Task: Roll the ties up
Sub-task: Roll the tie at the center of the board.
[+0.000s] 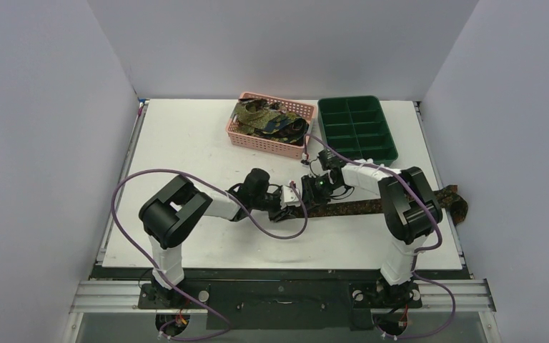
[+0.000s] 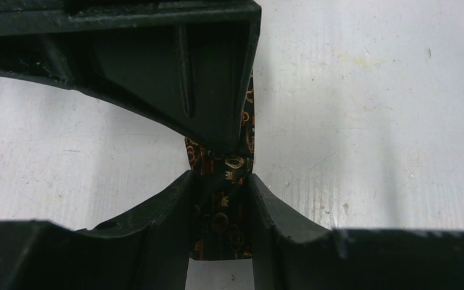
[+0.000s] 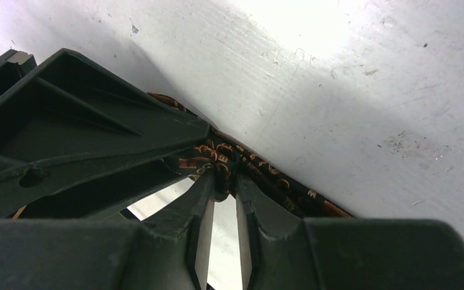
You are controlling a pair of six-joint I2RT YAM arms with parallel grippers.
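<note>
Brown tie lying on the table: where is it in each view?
Top external: tie runs from the centre to the table's right edge, its end past the edge.
Left wrist: tie at centre, inside the left gripper.
Right wrist: tie at centre, at the right gripper's tips.
Shared landmark: white table.

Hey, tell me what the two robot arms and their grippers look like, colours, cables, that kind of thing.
The left arm and right arm share a build: white tubular links between bulky black joint housings, each trailed by a loose purple cable. The left gripper and right gripper are matte black plastic with ribbed, wedge-shaped fingers. A green light glows near the right wrist.
</note>
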